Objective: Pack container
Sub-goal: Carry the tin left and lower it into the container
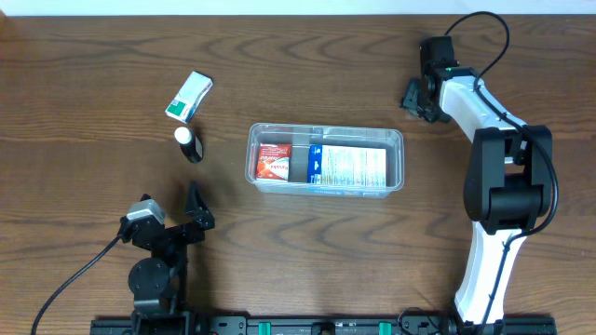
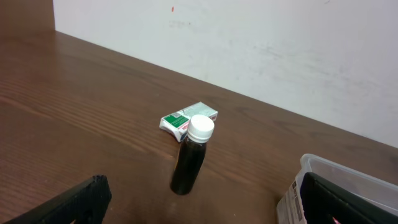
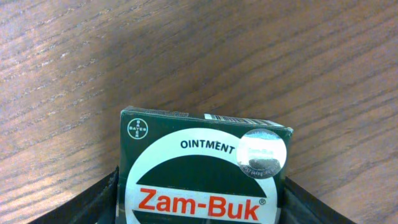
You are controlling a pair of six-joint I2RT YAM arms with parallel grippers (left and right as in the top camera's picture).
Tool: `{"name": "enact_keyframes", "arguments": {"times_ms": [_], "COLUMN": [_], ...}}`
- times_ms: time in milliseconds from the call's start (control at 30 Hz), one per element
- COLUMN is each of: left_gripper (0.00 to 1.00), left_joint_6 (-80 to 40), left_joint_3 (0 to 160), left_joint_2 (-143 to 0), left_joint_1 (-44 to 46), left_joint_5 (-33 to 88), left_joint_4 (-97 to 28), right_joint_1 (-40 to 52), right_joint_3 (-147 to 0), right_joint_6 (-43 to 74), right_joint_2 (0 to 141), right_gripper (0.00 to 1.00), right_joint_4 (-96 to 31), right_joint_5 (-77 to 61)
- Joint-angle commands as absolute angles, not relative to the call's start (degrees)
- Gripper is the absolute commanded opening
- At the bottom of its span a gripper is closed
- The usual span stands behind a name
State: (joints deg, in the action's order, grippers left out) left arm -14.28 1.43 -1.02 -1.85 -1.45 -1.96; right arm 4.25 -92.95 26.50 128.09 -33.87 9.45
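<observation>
The clear plastic container (image 1: 396, 141) stands mid-table and holds a red box (image 1: 274, 162) and a larger blue-and-white box (image 1: 349, 167). Its corner also shows in the left wrist view (image 2: 324, 169). My right gripper (image 1: 419, 96) is at the far right and is closing on a dark green Zam-Buk ointment box (image 3: 205, 155); it sits between both fingers. My left gripper (image 1: 193, 210) is open and empty (image 2: 202, 205), just short of a dark bottle with a white cap (image 2: 189, 158), which also shows in the overhead view (image 1: 189, 144).
A green-and-white box (image 1: 189, 96) lies beyond the bottle at the left and also shows in the left wrist view (image 2: 188, 119). A white wall runs along the table's far edge in that view.
</observation>
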Motion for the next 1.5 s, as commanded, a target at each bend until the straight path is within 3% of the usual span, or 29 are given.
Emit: {"name": "enact_keyframes", "arguments": {"times_ms": [0, 133, 500, 833, 1067, 1267, 1467], "left_gripper": [0.98, 0.98, 0.98, 0.98, 0.98, 0.98, 0.98], "left_joint_6": [-13.4, -13.3, -13.4, -13.4, -13.3, -13.3, -13.4], "left_joint_3": [0.2, 0.2, 0.2, 0.2, 0.2, 0.2, 0.2], "left_joint_2": [-1.0, -1.0, -1.0, -1.0, -1.0, -1.0, -1.0], "left_joint_1": [-2.1, -2.1, -2.1, -2.1, -2.1, -2.1, -2.1], "left_joint_5": [-1.7, -1.7, -1.7, -1.7, -1.7, -1.7, -1.7], "left_joint_4": [-4.1, -4.1, -4.1, -4.1, -4.1, -4.1, -4.1], "right_joint_1": [3.4, 3.0, 3.1, 3.4, 8.3, 16.5, 27.9], "right_joint_3": [-93.4, -93.4, -93.4, -93.4, -93.4, -93.2, -92.7], "right_joint_6": [22.2, 20.6, 19.6, 19.6, 16.7, 8.9, 8.4], "right_joint_2": [128.7, 127.4, 116.1, 103.9, 102.3, 102.3, 102.3], "right_gripper": [0.64, 0.58, 0.59, 0.59, 0.60, 0.61, 0.62], "right_joint_4": [-34.1, -34.5, -38.5, -42.0, -45.0, -50.2, -52.4], "right_joint_5": [9.6, 9.6, 2.0, -34.2, -51.9, -50.6, -34.0]}}
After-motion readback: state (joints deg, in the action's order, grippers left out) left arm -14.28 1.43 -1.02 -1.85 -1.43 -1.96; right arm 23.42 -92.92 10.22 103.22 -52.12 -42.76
